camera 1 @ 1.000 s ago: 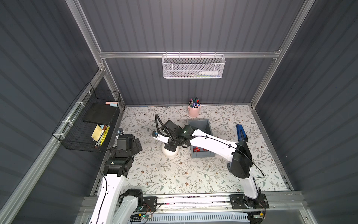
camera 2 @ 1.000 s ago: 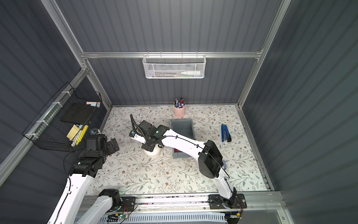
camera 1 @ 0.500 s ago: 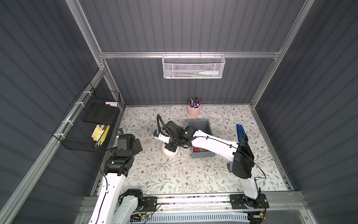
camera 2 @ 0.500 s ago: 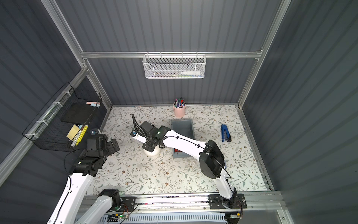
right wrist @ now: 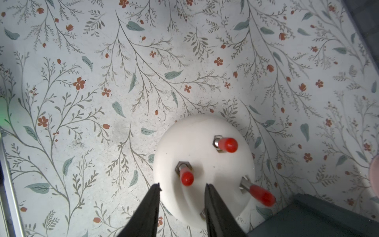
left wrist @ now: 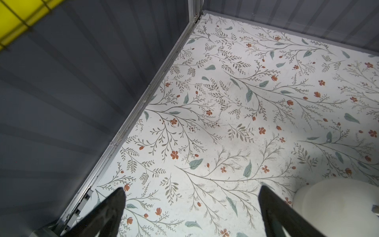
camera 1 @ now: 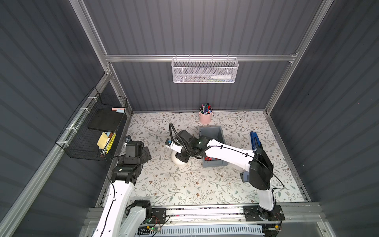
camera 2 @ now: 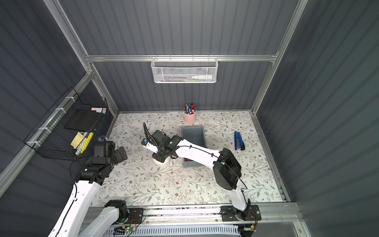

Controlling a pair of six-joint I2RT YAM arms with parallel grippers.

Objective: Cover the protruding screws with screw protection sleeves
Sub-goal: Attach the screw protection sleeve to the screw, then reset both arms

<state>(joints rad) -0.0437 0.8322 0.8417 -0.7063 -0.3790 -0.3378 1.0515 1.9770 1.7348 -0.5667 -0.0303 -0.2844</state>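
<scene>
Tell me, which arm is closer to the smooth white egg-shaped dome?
The right arm: its jaws hang above the white dome; the left arm sits apart, by the side wall.

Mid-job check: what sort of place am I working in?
Probably a purpose-built robot test cell: grey ribbed panels on an aluminium frame, a floral-papered tabletop, and a robot mounting rail along the front.

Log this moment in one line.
right tool: open over dome | sleeves: three fitted | fourth screw: mostly hidden | left tool: open, empty
</scene>
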